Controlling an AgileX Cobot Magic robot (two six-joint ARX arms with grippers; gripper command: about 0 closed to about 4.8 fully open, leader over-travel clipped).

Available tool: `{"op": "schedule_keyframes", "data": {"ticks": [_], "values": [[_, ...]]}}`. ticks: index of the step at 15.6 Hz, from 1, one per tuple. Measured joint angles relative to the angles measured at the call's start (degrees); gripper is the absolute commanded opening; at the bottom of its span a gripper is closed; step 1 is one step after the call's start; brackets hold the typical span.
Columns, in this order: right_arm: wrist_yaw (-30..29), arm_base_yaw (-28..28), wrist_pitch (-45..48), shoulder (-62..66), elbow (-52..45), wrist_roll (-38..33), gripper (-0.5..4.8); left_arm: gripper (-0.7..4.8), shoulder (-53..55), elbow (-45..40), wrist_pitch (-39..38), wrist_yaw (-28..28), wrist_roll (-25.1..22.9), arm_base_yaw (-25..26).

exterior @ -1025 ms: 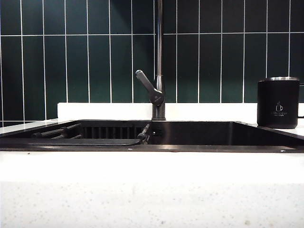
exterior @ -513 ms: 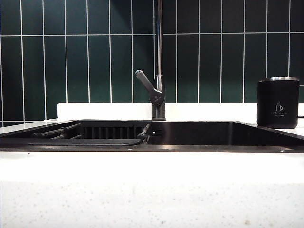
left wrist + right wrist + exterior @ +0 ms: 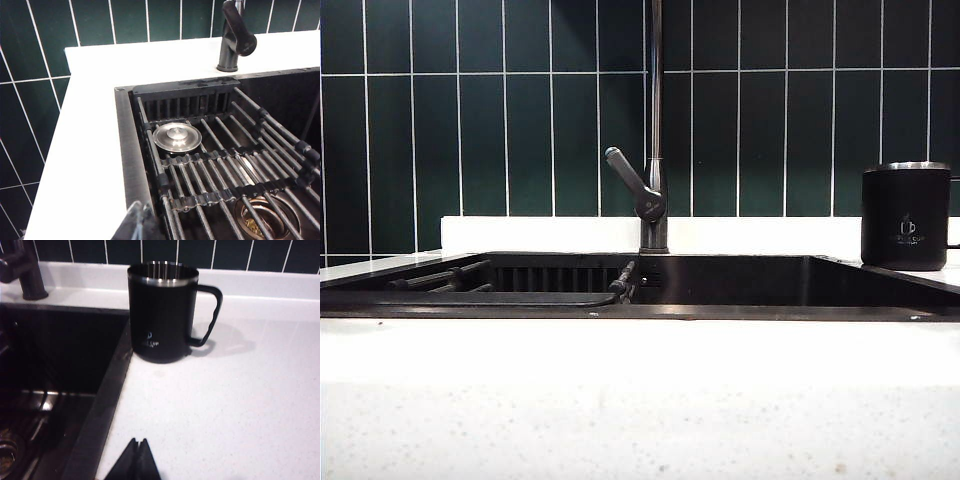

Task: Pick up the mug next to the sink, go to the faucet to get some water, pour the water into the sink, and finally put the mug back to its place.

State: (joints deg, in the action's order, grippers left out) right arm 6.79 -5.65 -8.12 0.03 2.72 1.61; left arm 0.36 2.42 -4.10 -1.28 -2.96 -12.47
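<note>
The matte black mug (image 3: 906, 216) with its silver rim stands upright on the white counter right of the sink (image 3: 720, 282); the right wrist view shows this mug (image 3: 162, 315) near the basin's corner, handle turned away from the basin. My right gripper (image 3: 139, 441) is shut and empty, hovering over the counter well short of the mug. My left gripper (image 3: 141, 205) is shut and empty above the sink's left rim (image 3: 131, 150). The faucet (image 3: 655, 130) rises behind the basin, grey lever angled left. Neither gripper appears in the exterior view.
A dark slatted rack (image 3: 225, 170) sits over the left part of the basin, with a round metal drain cover (image 3: 177, 137) and an open drain (image 3: 265, 220). Dark green tiles (image 3: 520, 110) form the back wall. White speckled counter (image 3: 240, 405) spreads right of the mug.
</note>
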Motion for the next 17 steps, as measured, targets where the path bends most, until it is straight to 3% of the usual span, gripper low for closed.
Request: {"op": "schedule_keyframes", "data": {"ticks": [7, 17], "values": [[-1.25, 0.00, -4.68, 0.00, -0.02, -0.55, -0.08, -0.05, 0.02, -0.02, -5.16, -0.02, 0.20, 0.00], [-1.25, 0.04, -4.74, 0.00, -0.02, -0.55, -0.08, -0.05, 0.00, -0.02, -5.18, -0.02, 0.20, 0.00]]}}
